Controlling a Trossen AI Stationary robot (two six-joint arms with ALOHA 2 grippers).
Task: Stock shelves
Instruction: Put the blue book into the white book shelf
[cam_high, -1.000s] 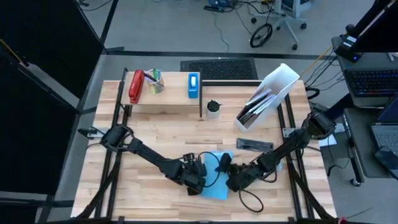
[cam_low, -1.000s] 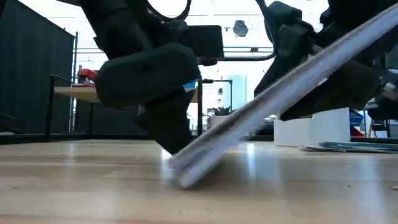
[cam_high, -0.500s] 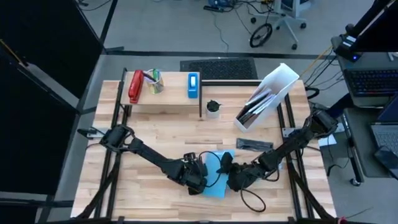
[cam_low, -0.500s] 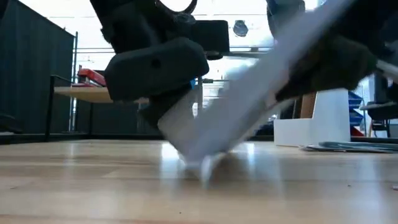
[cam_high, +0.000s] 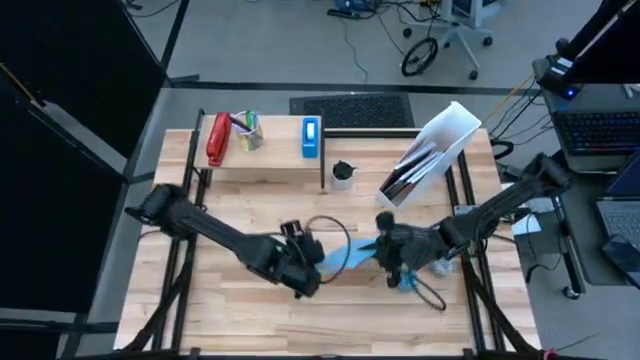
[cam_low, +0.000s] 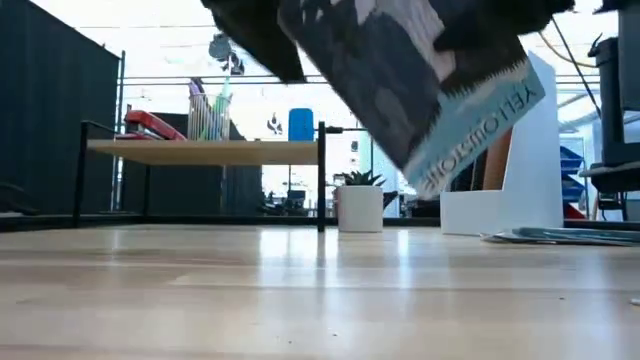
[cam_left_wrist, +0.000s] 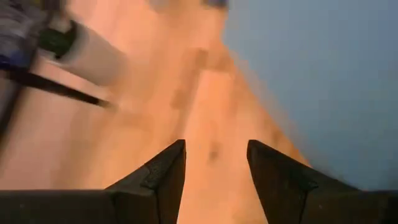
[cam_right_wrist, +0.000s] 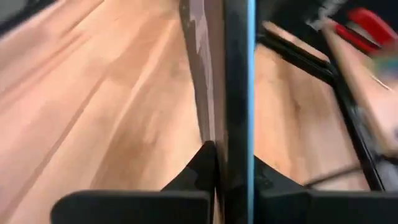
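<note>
A thin blue booklet (cam_high: 352, 254) with a dark cover (cam_low: 400, 70) hangs above the middle of the table, and my right gripper (cam_high: 384, 250) is shut on it. My left gripper (cam_high: 308, 262) stands open just left of the booklet's free end; bare tabletop shows between its fingers (cam_left_wrist: 216, 155) and the blue cover (cam_left_wrist: 323, 74) lies beside them. The low wood shelf (cam_high: 265, 160) stands at the far left on black legs. The white file holder (cam_high: 430, 155) lies tilted at the far right. My right gripper pinches the booklet's edge (cam_right_wrist: 233, 134) between its two fingers (cam_right_wrist: 200, 167), coming level from the table's right. The booklet stands on edge in the hold, running away from the fingers toward the left arm. It is lifted clear of the table and tilted (cam_low: 440, 100).
On the shelf sit a red stapler (cam_high: 217, 140), a pencil cup (cam_high: 249, 130) and a blue box (cam_high: 312, 137). A small potted plant (cam_high: 343, 175) stands by the shelf's right leg. A dark flat folder (cam_high: 408, 232) lies below the file holder.
My right gripper has risen and gone toward the far edge with the booklet. The booklet leaned with its lower edge on the table and now hangs clear, turned on edge. My left gripper has also risen, away from the near edge, and stands beside the booklet.
</note>
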